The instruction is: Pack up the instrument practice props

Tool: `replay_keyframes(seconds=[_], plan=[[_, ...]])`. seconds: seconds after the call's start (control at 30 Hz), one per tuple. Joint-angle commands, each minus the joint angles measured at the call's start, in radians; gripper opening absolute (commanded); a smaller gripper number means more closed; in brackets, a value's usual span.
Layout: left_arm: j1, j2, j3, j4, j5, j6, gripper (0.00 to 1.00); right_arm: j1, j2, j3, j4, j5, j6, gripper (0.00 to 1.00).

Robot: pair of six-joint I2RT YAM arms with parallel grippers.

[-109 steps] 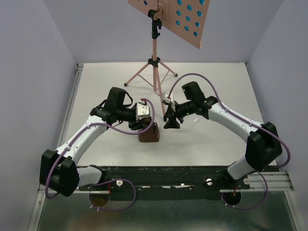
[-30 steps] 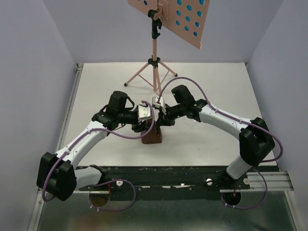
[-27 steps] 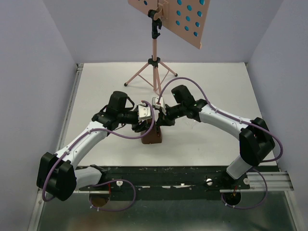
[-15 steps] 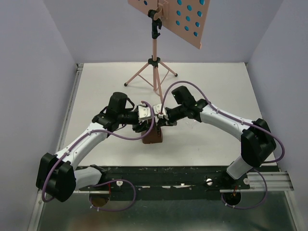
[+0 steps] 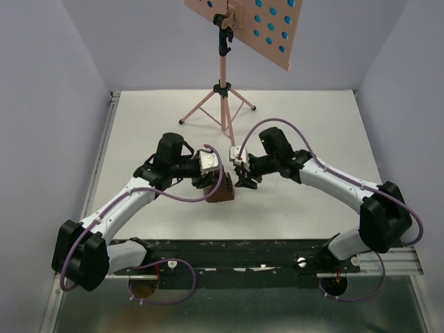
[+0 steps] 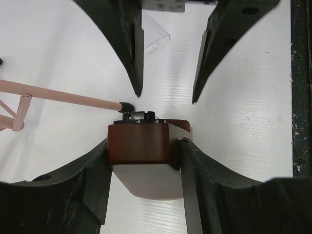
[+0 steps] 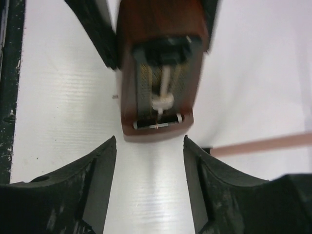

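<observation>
Top external, both wrists: hardly begun, music stand (image 5: 223,90) unfolded at back of table (image 5: 333,125), clear cover (image 6: 156,36) lying apart from metronome (image 5: 222,193) at mid-table. Clamped across brown body by left gripper (image 6: 144,146); faced by right gripper (image 7: 150,141), spread wide, empty. Pendulum face toward right gripper, long axis seemingly near upright, tilt uncertain.

One high overview, two close wrist views facing each other.
The top camera looks down from above and behind the arm bases over the table (image 5: 312,118) and music stand (image 5: 223,90). Each wrist camera looks along its own fingers, close in, at opposite sides of the metronome (image 6: 139,144), which all three views share; the left wrist view also catches the right gripper (image 6: 166,96).
</observation>
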Motion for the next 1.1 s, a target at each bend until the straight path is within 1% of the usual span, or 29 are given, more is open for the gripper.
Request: replay_keyframes(seconds=[0.0,0.1,0.13,0.17,0.23,0.27,0.3,0.4,0.43,0.53,0.6,0.67,0.73,0.87,1.07], plan=[[-0.002,-0.011,-0.013,0.061,-0.03,0.022,0.63,-0.066,-0.1,-0.059,0.032,0.1,0.224,0.68],[-0.002,-0.009,-0.02,0.082,-0.041,0.014,0.78,-0.082,-0.159,-0.079,-0.017,0.14,0.299,0.72],[-0.001,-0.009,-0.024,0.093,-0.049,0.006,0.85,-0.082,-0.17,-0.081,-0.026,0.157,0.33,0.73],[-0.002,-0.009,-0.025,0.102,-0.053,-0.003,0.9,-0.082,-0.177,-0.078,-0.034,0.208,0.386,0.76],[-0.002,-0.012,-0.024,0.115,-0.064,-0.02,0.99,-0.089,-0.177,-0.063,-0.046,0.342,0.541,0.85],[-0.001,-0.015,-0.022,0.119,-0.067,-0.029,0.99,-0.094,-0.168,-0.05,-0.064,0.438,0.637,0.92],[-0.001,-0.017,-0.019,0.122,-0.072,-0.046,0.99,-0.103,-0.158,-0.037,-0.089,0.518,0.708,0.95],[-0.001,-0.034,-0.007,0.121,-0.086,-0.096,0.99,-0.155,-0.112,0.02,-0.179,0.733,0.897,0.97],[-0.001,-0.044,-0.002,0.121,-0.087,-0.113,0.99,-0.186,-0.087,0.045,-0.213,0.746,0.934,0.97],[-0.002,-0.083,0.004,0.112,-0.092,-0.153,0.99,-0.33,-0.001,0.117,-0.328,0.731,1.084,0.96],[-0.002,-0.104,0.009,0.102,-0.096,-0.172,0.99,-0.378,0.051,0.143,-0.362,0.744,1.115,0.96],[-0.005,-0.129,0.015,0.086,-0.112,-0.184,0.99,-0.401,0.085,0.157,-0.379,0.752,1.129,0.96],[-0.012,-0.15,0.027,0.063,-0.136,-0.198,0.99,-0.415,0.115,0.166,-0.393,0.752,1.148,0.94],[-0.018,-0.193,0.045,0.021,-0.181,-0.213,0.99,-0.441,0.186,0.187,-0.391,0.724,1.168,0.93],[-0.022,-0.23,0.058,-0.042,-0.215,-0.231,0.99,-0.485,0.304,0.276,-0.394,0.715,1.191,0.91]])
